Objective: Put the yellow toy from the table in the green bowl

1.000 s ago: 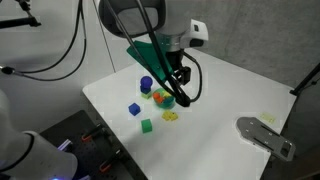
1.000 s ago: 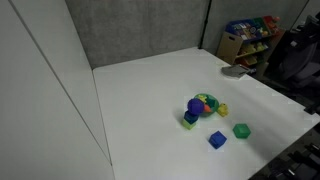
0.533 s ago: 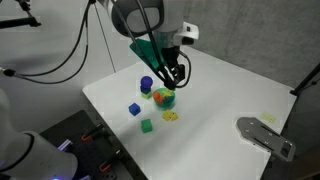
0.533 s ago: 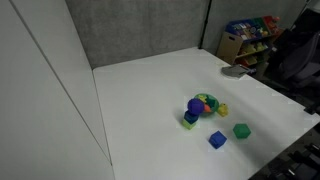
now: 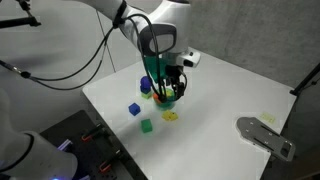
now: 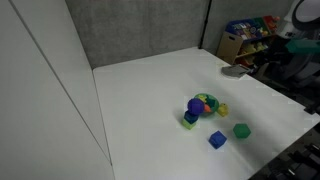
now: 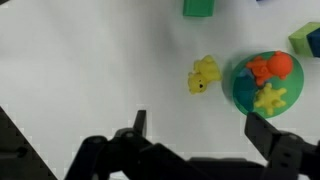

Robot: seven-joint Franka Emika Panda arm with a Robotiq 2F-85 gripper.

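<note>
The yellow toy (image 7: 204, 74) lies on the white table just left of the green bowl (image 7: 240, 88) in the wrist view. It also shows in both exterior views (image 5: 170, 116) (image 6: 222, 110). The green bowl (image 5: 163, 100) (image 6: 206, 101) holds an orange toy (image 7: 270, 66) and another yellow piece (image 7: 268, 98). My gripper (image 7: 200, 128) is open and empty, with its fingers spread above the table beside the toy and bowl. In an exterior view the gripper (image 5: 170, 88) hangs right over the bowl.
A green cube (image 5: 146, 125) (image 6: 241, 130) and a blue cube (image 5: 134, 108) (image 6: 217, 140) lie near the bowl. A purple piece (image 5: 146, 84) (image 6: 194, 105) sits on a stack of blocks beside it. A grey metal part (image 5: 265, 135) lies near the table edge. A toy shelf (image 6: 250, 40) stands behind.
The arm has swung and the gripper has come down closer over the green bowl. The toys and cubes have not moved.
</note>
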